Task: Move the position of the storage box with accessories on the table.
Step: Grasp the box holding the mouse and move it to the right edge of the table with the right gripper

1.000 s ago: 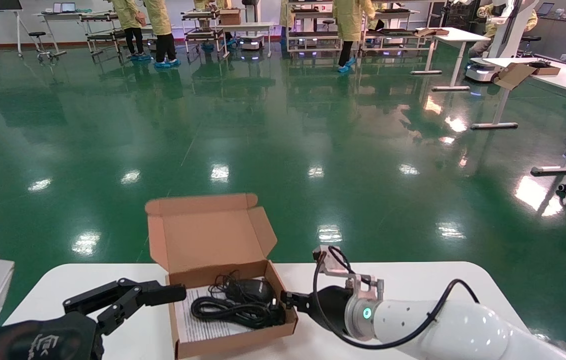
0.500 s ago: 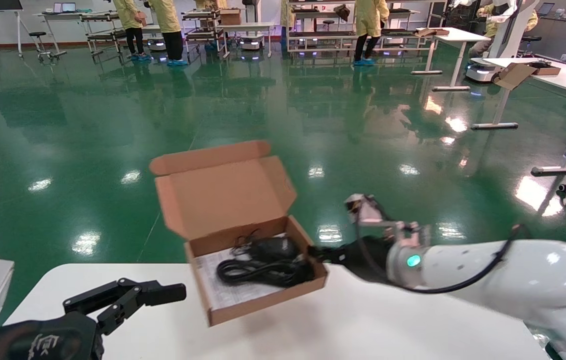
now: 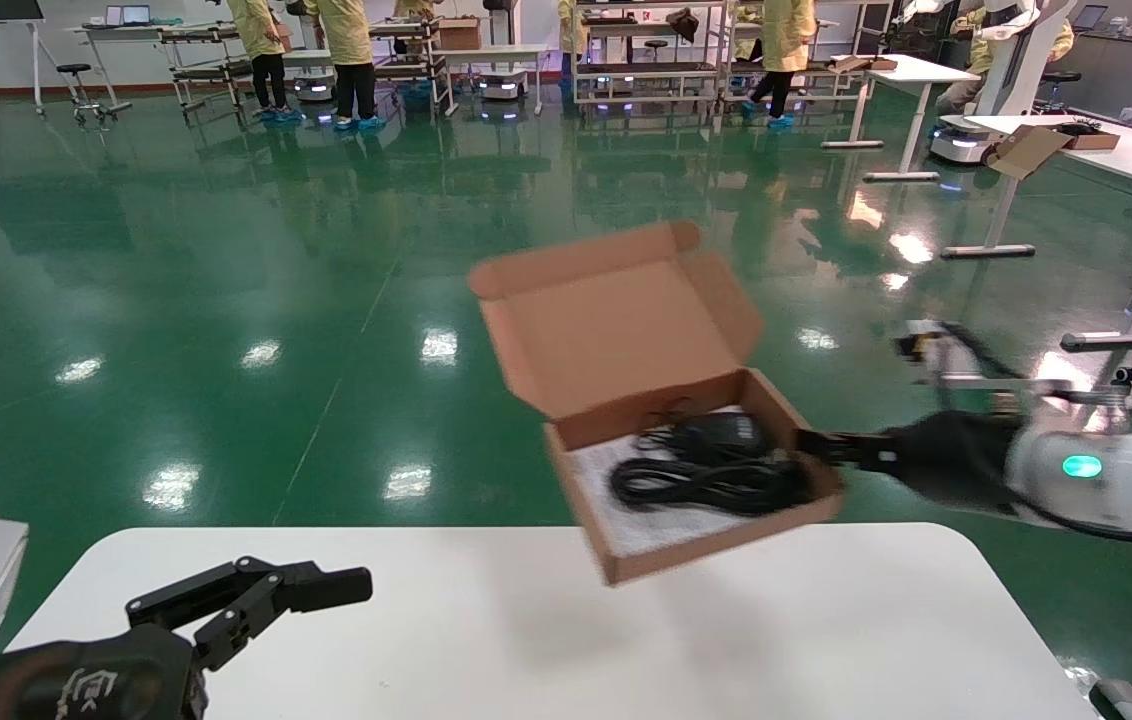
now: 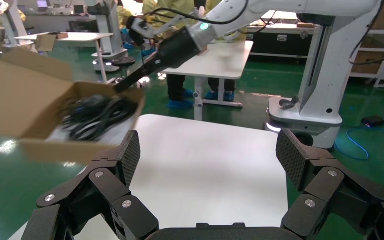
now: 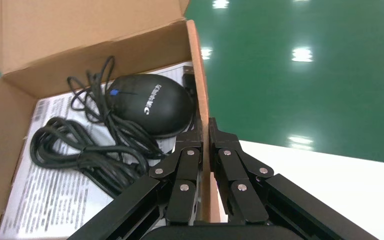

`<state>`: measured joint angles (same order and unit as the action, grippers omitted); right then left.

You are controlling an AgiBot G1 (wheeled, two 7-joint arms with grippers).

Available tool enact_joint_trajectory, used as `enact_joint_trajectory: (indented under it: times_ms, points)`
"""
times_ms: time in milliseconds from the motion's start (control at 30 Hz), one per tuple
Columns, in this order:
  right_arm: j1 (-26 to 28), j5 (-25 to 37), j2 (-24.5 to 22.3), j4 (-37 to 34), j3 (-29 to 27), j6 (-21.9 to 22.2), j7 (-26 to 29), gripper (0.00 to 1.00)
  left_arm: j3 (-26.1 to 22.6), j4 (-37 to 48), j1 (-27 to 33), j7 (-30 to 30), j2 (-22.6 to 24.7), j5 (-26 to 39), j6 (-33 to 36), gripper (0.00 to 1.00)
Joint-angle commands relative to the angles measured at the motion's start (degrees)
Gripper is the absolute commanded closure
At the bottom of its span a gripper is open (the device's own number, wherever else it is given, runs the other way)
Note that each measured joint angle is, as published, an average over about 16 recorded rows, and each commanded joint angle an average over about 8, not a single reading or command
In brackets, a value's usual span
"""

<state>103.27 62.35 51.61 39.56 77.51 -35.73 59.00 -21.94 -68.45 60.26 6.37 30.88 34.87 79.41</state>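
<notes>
Storage box (image 3: 642,400) side wall pinched in right claw (image 3: 806,446), above table (image 3: 486,640)

No legible text on mouse (image 5: 150,105), sheet (image 5: 45,200).

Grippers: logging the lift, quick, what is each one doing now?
Left pincer: open, empty, parked over the table.
Right pincer: shut on the storage box wall.

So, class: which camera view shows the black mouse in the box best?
The right wrist view: the mouse shows left of the fingers, sharp, lying on its cable and the paper inside the box. The head view shows it small and blurred; the left wrist view shows only a dark blurred tangle.
</notes>
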Motion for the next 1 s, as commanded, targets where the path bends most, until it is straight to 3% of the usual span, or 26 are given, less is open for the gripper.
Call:
enact_joint_trajectory:
  times_ms: [33, 467, 1000]
  points:
    - [0.48, 0.54, -2.31, 0.81, 0.2, -0.34, -0.06, 1.0, 0.0, 0.0, 0.0, 0.0, 0.0, 0.0, 0.0, 0.0]
    - [-1.57, 1.6, -12.59, 3.59, 0.61, 0.79, -1.49, 1.0, 0.0, 0.0, 0.0, 0.0, 0.0, 0.0, 0.0, 0.0]
    - [-7.05, -0.63, -17.45, 2.22, -0.28, 2.66, -5.92, 1.0, 0.0, 0.0, 0.0, 0.0, 0.0, 0.0, 0.0, 0.0]
